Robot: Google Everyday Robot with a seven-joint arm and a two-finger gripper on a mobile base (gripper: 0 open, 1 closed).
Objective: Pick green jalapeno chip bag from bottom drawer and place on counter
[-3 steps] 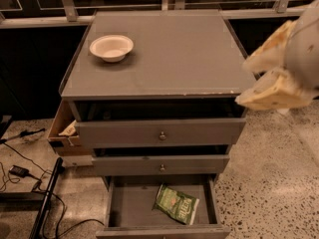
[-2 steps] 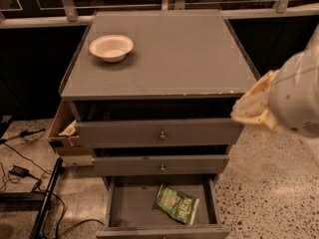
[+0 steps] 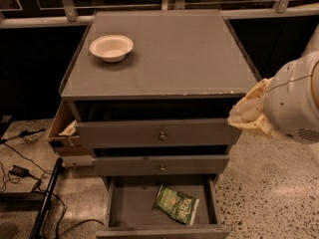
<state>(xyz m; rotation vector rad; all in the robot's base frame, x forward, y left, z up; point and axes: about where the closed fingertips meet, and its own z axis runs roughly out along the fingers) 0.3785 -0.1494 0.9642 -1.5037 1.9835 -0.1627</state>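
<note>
The green jalapeno chip bag (image 3: 175,204) lies flat on the floor of the open bottom drawer (image 3: 129,208), right of its middle, with pale lettering facing up. The counter (image 3: 164,54) is the wide grey top of the cabinet, chipped along its front edge. My arm's white housing (image 3: 294,103) comes in from the right, and the pale gripper (image 3: 247,112) at its end hangs beside the cabinet's front right corner, at the height of the top drawer. It is well above and to the right of the bag and holds nothing that I can see.
A white bowl (image 3: 111,47) stands on the counter's back left. The two knobbed drawers (image 3: 162,136) above the bottom one stick out slightly. A cardboard box (image 3: 62,131) leans at the cabinet's left side. Cables (image 3: 20,173) lie on the speckled floor at left.
My arm and gripper have moved down and to the left, from beside the counter's right edge to the cabinet's front right corner. The bag, bowl and drawers have not moved.
</note>
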